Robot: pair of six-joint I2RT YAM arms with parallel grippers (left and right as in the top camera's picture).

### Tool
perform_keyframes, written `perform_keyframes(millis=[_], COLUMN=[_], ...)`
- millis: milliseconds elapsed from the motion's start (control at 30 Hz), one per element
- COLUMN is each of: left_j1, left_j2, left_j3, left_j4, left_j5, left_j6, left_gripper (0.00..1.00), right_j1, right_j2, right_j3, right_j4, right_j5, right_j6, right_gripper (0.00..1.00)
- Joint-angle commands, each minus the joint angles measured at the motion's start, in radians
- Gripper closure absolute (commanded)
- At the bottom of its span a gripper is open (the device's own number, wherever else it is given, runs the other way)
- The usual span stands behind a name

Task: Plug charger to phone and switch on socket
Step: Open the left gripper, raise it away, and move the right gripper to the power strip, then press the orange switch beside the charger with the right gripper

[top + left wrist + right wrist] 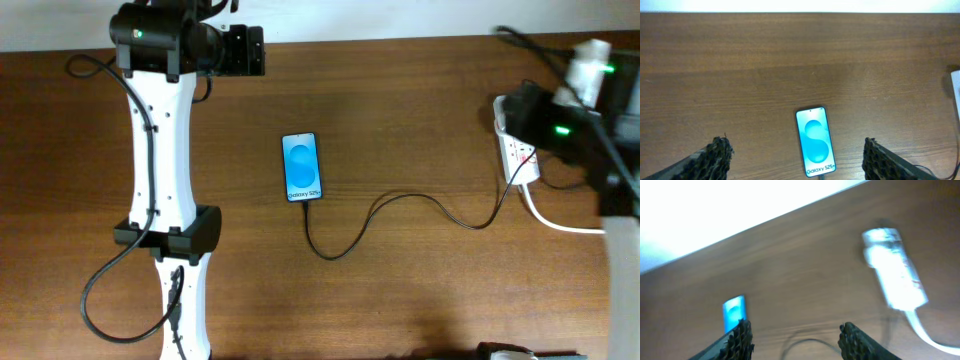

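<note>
- Left wrist view: your left gripper (796, 146) hangs with its jaws spread wide and nothing between them. The phone (815, 142) lies flat on the table (740, 65) below, nearer the right finger, screen lit blue.
- The charger (821, 177) meets the phone's lower edge right at the frame's bottom. A sliver of the white socket (956, 90) shows at the far right, well apart from the phone.
- Right wrist view, blurred: your right gripper (796, 328) is also parted and holds nothing. The socket (895, 275) lies ahead and to the right of the fingers, with its white cord (925, 332) trailing off the lower corner.
- The phone (734, 312) sits just beyond the left finger, and a loop of the charger (805, 342) shows faintly between the fingers.
- Overhead view: the phone (302, 167) lies mid-table. The charger (400, 200) runs from its lower edge in loose curves across bare wood to the socket (520, 155) at the right edge.
- The right gripper (520, 110) hovers over the socket's far end and covers part of it. From here you cannot tell how its jaws stand.
- The left gripper (245, 50) sits at the table's far edge, well apart from the phone.
</note>
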Motion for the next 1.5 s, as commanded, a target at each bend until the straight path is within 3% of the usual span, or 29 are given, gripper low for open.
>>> perform_keyframes(millis=[0,133,300,867,1167,1467], left_j1=[0.007,0.007,0.007,0.007,0.007,0.007], left_j2=[-0.029,-0.029,-0.029,-0.029,-0.029,-0.029], left_j3=[0.013,0.013,0.013,0.013,0.013,0.013], left_j4=[-0.001,0.0,0.0,0.0,0.0,0.0], left_j5=[0.0,0.0,0.0,0.0,0.0,0.0], left_j6=[0.008,0.008,0.008,0.008,0.008,0.008], left_gripper=[0.0,0.0,0.01,0.0,0.0,0.01], right_j1=[-0.233,-0.484,-0.591,-0.589,-0.544,-0.447], right_j2=[-0.052,-0.039,0.056,0.394,0.593,0.736], right_j3=[0.015,0.014,0.014,0.007,0.007,0.007], right_j4=[-0.045,-0.059,-0.055,0.085,0.304,0.371], right_j5=[0.013,-0.075,-0.114,-0.139,-0.267,-0.178], right_j6=[-0.019,-0.08,-0.114,-0.114,-0.305,-0.253], right_gripper=[0.42,0.41,0.37,0.33,0.32,0.32])
